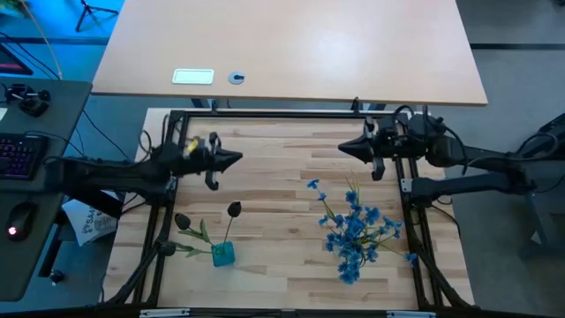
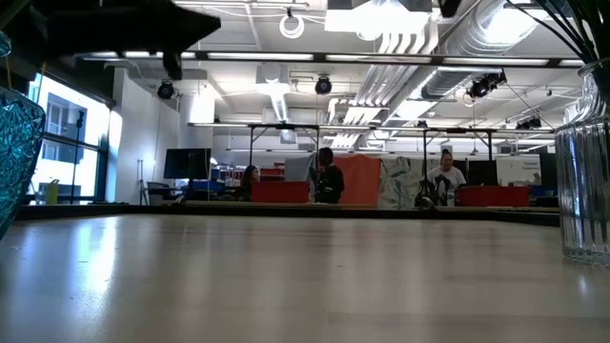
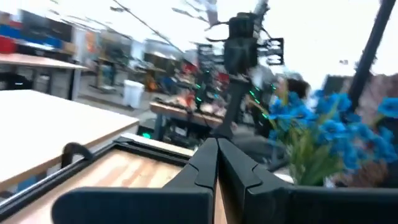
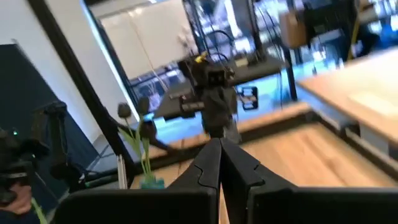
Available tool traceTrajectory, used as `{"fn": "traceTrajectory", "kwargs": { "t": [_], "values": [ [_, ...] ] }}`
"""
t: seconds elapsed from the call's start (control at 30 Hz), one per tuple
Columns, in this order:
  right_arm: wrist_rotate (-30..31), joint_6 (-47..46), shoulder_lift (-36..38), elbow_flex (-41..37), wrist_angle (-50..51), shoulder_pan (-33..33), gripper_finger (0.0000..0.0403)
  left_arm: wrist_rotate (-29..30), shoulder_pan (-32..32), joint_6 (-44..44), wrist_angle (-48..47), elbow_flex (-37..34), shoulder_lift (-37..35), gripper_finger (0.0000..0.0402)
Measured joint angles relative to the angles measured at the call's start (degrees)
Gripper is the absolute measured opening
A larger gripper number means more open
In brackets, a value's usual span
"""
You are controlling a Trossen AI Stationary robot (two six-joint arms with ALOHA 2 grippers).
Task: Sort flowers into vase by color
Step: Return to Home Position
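- the blue flowers point(image 1: 353, 228) are standing bunched in the transparent vase point(image 2: 583, 191) on the right side of the wooden table point(image 1: 282, 181), their sprigs fanning out over the boards in the high view.
- the same blue blossoms are showing in the left wrist view, ahead of that arm's fingers and off to one side, well apart from them.
- the dark-bud flowers point(image 1: 233, 209) are standing in the teal vase point(image 1: 223, 255) on the left side of the table, one stem rising fairly straight and one leaning away to the left.
- the two vases are sitting well apart, with bare table between them; in the low view each is showing only at a picture edge.
- the left gripper point(image 1: 237, 160) is hanging above the far left part of the table, pointing toward the middle; its fingers point(image 3: 202, 168) are pressing together to a point and gripping nothing.
- the right gripper point(image 1: 344, 148) is hanging above the far right part, facing the left one across a gap; its fingers point(image 4: 205, 168) are likewise meeting with no gap and carrying nothing.
- neither gripper is touching a flower or a vase; both are sitting beyond the vases, nearer the table's far edge.
- several people point(image 2: 329, 176) are appearing at desks in the room beyond the table.
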State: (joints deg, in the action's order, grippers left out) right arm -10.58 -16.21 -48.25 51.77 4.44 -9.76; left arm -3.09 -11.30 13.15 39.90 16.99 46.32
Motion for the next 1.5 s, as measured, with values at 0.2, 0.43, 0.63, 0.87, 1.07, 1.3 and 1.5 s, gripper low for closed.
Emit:
{"fn": "traceTrajectory", "kwargs": {
  "t": [0.2, 0.43, 0.63, 0.87, 1.07, 1.3, 1.5],
  "values": [
    [0.6, -1.9, 4.7, -0.1, 7.4, 0.1, 0.0000, 9.9, 4.7, 3.5, 9.5, -9.8, -1.3, 0.0000],
    [1.0, -4.9, 9.2, -0.1, 19.0, 4.8, 0.0000, 16.3, 6.5, 5.5, 14.4, -16.3, -1.3, 0.0000],
    [3.5, -8.6, 15.1, -8.0, 13.7, 12.9, 0.0000, 17.8, 6.5, 9.4, 13.4, -16.3, -1.4, 0.0000],
    [9.2, -13.2, 26.9, -26.9, -3.8, 19.7, 0.0000, 16.6, 6.5, 10.8, 13.9, -16.3, -1.4, 0.0000],
    [13.4, -6.3, 33.9, -33.8, -9.4, 17.7, 0.0000, 14.8, 6.5, 10.3, 13.0, -16.3, -1.4, 0.0000],
    [7.3, -5.2, 37.6, -41.7, -16.6, 14.2, 0.0000, 14.8, 6.5, 10.3, 12.2, -16.3, -1.3, 0.0000],
    [5.7, -7.3, 40.3, -47.4, -22.0, 13.9, 0.0000, 14.8, 6.5, 10.3, 12.2, -16.3, -1.3, 0.0000]
  ]
}}
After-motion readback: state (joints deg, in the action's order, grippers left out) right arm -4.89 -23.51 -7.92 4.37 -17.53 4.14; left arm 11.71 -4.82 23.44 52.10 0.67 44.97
